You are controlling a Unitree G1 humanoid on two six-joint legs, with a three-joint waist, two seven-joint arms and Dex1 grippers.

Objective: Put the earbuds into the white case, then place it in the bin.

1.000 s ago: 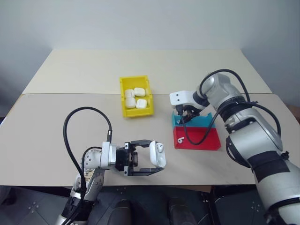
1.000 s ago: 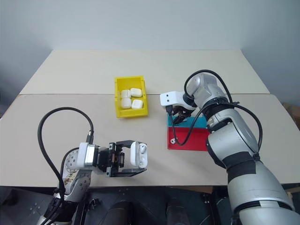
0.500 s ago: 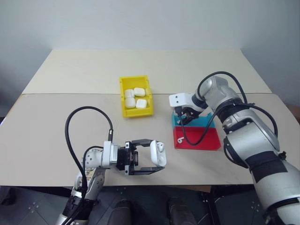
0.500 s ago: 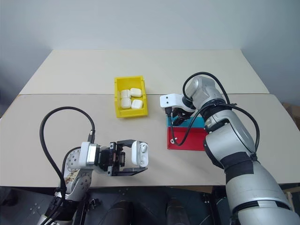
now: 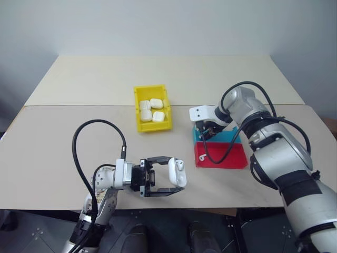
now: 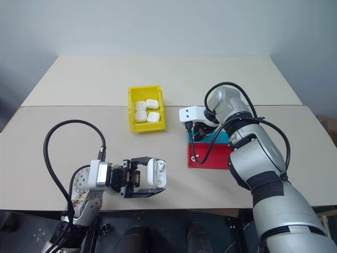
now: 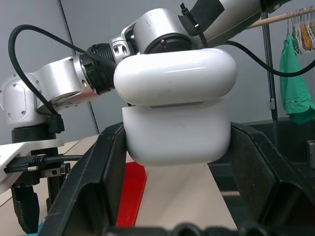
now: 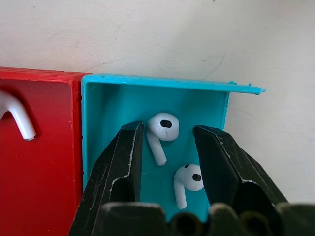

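Note:
My left gripper (image 5: 176, 175) is shut on the white case (image 5: 177, 173), holding it off the table near the front edge. In the left wrist view the case (image 7: 174, 128) sits between the two black fingers with its lid open. My right gripper (image 8: 168, 128) points down into the blue tray (image 8: 103, 128), open, its fingers on either side of two earbuds (image 8: 162, 129) lying there. A third earbud (image 5: 202, 157) lies in the red tray (image 5: 226, 157). The yellow bin (image 5: 137, 110) stands at mid-table.
Several white cases (image 5: 151, 110) lie inside the bin. The red and blue trays sit side by side to the bin's right. A black cable (image 5: 87, 142) loops up from my left arm. A seam runs across the beige table (image 5: 63, 142) under the bin.
The right arm's elbow has shifted slightly left while its gripper stays over the blue tray. The left gripper and the case have not moved.

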